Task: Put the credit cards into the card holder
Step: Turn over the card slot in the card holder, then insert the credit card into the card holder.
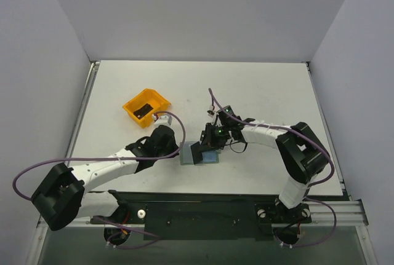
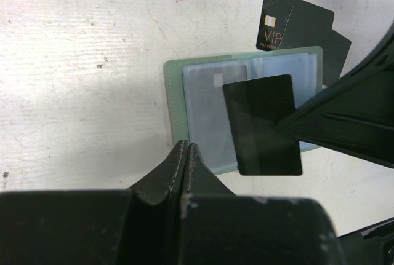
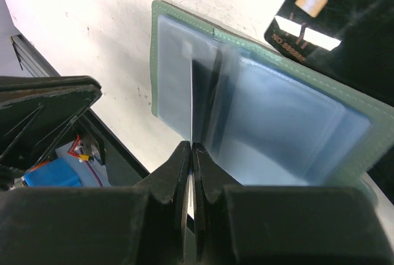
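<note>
Credit card (image 2: 261,123): black, pinched by one edge in the closed right end effector (image 3: 192,148), which holds it over the middle of the open card holder (image 2: 174,99). In the right wrist view it shows edge-on, aimed at the clear sleeves near the fold.

Card holder: lies flat and open on the table (image 2: 92,62), green rim outside, pale blue lining and clear pockets up. The left end effector (image 2: 186,148) is closed on nothing, tips at the holder's left edge; pressing or just above, cannot tell.

Other cards: a VIP card (image 2: 298,22) and a second black one (image 2: 337,50) lie at the holder's upper right corner, touching or tucked under its rim. One more sits in the orange bin (image 1: 132,106), upper left of the top view.

Handling, my judgement:
- Card is light, stiff, thin and slick. Grip by a short edge so the opposite edge leads into the pocket.
- Sleeves look soft and floppy; the pocket mouth may buckle if the card arrives skewed.
- Holder is light and likely to slide, so it wants pinning.

Room: both end effectors crowd the holder, close together. Bare table toward the upper left of the left wrist view.
</note>
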Tool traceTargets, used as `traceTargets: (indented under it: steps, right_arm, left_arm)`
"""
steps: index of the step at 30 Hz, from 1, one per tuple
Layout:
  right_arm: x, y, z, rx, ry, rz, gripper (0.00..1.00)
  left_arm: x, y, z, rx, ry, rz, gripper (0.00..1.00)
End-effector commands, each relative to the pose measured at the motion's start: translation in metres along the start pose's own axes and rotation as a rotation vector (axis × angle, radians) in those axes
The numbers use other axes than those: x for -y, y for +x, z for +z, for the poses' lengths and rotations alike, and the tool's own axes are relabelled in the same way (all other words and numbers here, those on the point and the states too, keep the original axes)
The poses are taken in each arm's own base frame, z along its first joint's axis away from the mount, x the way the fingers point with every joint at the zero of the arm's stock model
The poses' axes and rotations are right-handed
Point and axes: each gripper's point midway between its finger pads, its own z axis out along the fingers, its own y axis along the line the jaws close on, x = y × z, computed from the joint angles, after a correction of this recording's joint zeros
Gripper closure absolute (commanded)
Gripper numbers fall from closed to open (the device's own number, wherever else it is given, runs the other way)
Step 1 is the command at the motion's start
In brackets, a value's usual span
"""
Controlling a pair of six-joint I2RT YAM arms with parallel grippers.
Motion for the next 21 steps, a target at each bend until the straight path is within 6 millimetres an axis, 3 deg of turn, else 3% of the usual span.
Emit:
traceTargets:
  steps: [1,6,21]
  right_arm:
    - [-0.006,-0.016,-0.026,0.100,-0.025,-0.022,1.00]
    - [0.000,-0.019,-0.039,0.133,-0.041,-0.005,1.00]
    - [0.003,-0.013,-0.028,0.119,-0.125,0.056,1.00]
  left_arm:
    - [0.024,-0.022,0.005,0.044,0.067,0.014,1.00]
    - [0.025,-0.017,0.015,0.026,0.060,0.019,1.00]
    - [0.001,0.011,0.034,-0.044,0.000,0.016,1.00]
